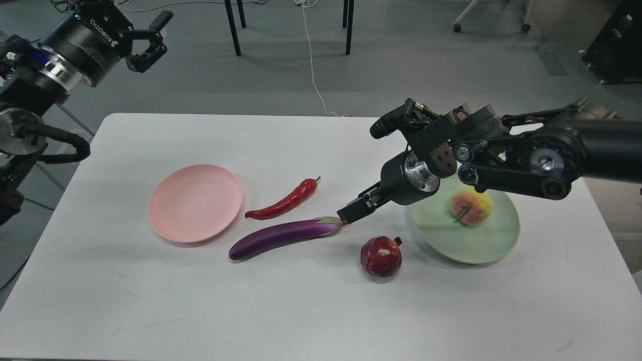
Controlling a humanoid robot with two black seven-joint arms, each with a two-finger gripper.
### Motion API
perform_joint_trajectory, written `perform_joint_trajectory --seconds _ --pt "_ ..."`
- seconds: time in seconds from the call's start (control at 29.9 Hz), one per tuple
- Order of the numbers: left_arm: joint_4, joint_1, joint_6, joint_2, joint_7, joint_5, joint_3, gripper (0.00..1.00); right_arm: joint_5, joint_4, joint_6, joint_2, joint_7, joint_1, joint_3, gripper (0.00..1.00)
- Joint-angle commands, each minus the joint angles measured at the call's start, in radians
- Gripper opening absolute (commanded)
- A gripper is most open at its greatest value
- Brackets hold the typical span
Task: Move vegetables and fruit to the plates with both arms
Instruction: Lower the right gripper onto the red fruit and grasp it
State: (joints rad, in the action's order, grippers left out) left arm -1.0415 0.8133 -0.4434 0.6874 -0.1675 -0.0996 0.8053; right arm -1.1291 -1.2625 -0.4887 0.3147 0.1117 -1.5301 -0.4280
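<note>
The purple eggplant (281, 235) and the red chili pepper (283, 203) lie on the white table (321, 311), right of the empty pink plate (195, 203). The dark red pomegranate (381, 256) sits on the table left of the green plate (466, 250). The peach (470, 205) rests on that plate. My right gripper (353, 210) hangs low at the eggplant's cap; its fingers cannot be told apart. My left gripper (153, 37) is open and empty, high beyond the table's far left corner.
My right arm (526, 160) stretches over the back part of the green plate. Black chair legs (233, 25) and a white cable (313, 65) are on the floor behind the table. A black cabinet (614, 45) stands at the far right.
</note>
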Motion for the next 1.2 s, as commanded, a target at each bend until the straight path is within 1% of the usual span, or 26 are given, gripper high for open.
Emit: perform_joint_trajectory --seconds 0.0,0.17,0.37,0.53,0.8,0.9,0.94,1.0,1.04,1.1,1.17 --pt "0.000 0.000 0.000 0.004 -0.001 -0.002 0.000 0.98 -0.011 -0.035 0.000 -0.014 0.000 -0.001 -0.052 0.97" --pt "0.000 0.000 0.000 0.008 -0.001 -0.002 0.002 0.98 -0.020 -0.044 0.000 -0.014 0.000 -0.001 -0.100 0.97" --pt "0.001 0.000 0.003 0.009 -0.001 -0.002 0.000 0.98 -0.110 -0.044 0.000 -0.011 0.003 0.008 -0.129 0.97" --pt "0.001 0.000 0.022 0.011 -0.001 -0.002 0.000 0.98 -0.110 -0.040 0.000 -0.017 0.009 0.031 -0.130 0.95" --pt "0.001 0.000 0.022 0.014 -0.004 -0.002 0.002 0.98 -0.107 -0.035 0.000 -0.040 0.011 0.033 -0.130 0.94" --pt "0.001 0.000 0.022 0.014 -0.009 -0.002 0.002 0.98 -0.107 -0.032 0.000 -0.045 0.020 0.036 -0.130 0.90" --pt "0.001 0.000 0.023 0.014 -0.009 -0.002 0.002 0.98 -0.107 -0.032 0.000 -0.045 0.020 0.039 -0.130 0.87" --pt "0.001 0.000 0.023 0.014 -0.009 -0.002 0.002 0.98 -0.107 -0.034 0.000 -0.045 0.020 0.039 -0.130 0.74" --pt "0.001 0.000 0.023 0.014 -0.009 -0.002 0.002 0.98 -0.107 -0.035 0.000 -0.045 0.020 0.039 -0.130 0.70" --pt "0.001 0.000 0.023 0.015 -0.009 -0.002 0.002 0.98 -0.101 -0.037 0.000 -0.040 0.022 0.025 -0.126 0.64" --pt "0.001 0.000 0.023 0.018 -0.009 -0.002 0.003 0.98 -0.098 -0.040 0.000 -0.032 0.023 0.005 -0.114 0.62"
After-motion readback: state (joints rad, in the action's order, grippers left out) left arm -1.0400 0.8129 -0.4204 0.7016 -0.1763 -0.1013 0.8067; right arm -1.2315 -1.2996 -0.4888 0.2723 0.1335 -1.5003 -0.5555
